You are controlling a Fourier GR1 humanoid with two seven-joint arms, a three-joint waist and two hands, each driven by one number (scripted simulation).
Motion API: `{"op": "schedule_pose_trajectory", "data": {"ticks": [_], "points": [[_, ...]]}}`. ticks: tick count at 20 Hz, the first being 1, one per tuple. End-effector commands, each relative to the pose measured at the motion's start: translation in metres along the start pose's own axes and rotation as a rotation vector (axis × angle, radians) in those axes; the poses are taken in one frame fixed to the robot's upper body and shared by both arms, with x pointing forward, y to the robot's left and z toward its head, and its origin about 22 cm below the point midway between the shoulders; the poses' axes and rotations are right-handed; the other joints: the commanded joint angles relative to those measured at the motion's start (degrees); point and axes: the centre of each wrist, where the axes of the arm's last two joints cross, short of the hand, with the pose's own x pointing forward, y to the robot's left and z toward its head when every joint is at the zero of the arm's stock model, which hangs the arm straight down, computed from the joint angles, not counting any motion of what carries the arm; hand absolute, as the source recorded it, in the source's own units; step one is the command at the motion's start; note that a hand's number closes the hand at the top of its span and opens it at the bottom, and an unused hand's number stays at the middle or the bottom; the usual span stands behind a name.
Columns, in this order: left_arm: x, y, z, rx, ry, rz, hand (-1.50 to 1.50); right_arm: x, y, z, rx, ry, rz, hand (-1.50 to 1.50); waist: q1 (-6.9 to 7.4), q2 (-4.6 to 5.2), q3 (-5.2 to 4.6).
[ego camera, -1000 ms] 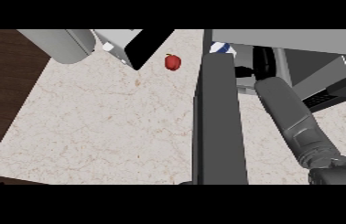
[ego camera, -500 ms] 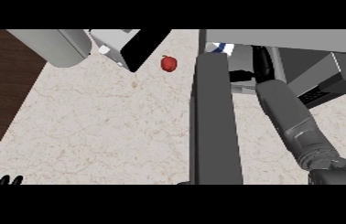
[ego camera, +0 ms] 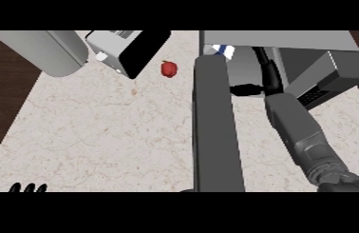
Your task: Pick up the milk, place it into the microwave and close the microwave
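The milk point(ego camera: 223, 50), a small white and blue carton, stands just inside the open microwave point(ego camera: 280, 39) at the top right, partly hidden behind the door. The microwave door point(ego camera: 214, 127) hangs open and shows edge-on as a long dark grey bar down the middle. My right forearm comes in from the lower right, and my right hand point(ego camera: 247, 89) lies inside the microwave's opening, fingers straight, below the milk and apart from it. Only the fingertips of my left hand point(ego camera: 28, 188) show, at the lower left edge, open and pointing up.
A small red fruit point(ego camera: 168, 68) lies on the pale stone counter point(ego camera: 105, 132) left of the door. Behind it stand a grey and black appliance point(ego camera: 129, 49) and a large grey cylinder point(ego camera: 49, 51). The counter's left edge borders dark wood point(ego camera: 10, 94).
The fingertips of my left hand have come into view at the lower left. The right hand has drawn back a little toward the microwave's front edge, and the milk has not moved.
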Motion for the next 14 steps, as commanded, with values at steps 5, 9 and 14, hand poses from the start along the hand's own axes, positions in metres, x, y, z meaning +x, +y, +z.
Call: {"op": "schedule_pose_trajectory", "data": {"ticks": [5,9,14], "points": [[-0.001,-0.026,-0.009,-0.064,0.017,-0.013,-1.50,-0.022,0.005,0.034,0.038,0.005,-0.111,-1.50,-2.18,-1.01,-0.13],[-0.011,-0.049,-0.029,-0.086,0.028,-0.027,-1.50,-0.029,0.012,0.048,0.076,0.005,-0.184,-1.50,-3.57,-1.50,-0.19],[-0.010,-0.053,-0.048,-0.132,0.027,0.000,-1.50,-0.052,0.020,0.103,0.084,0.039,-0.224,-1.50,-4.38,-1.73,-0.24]]}}
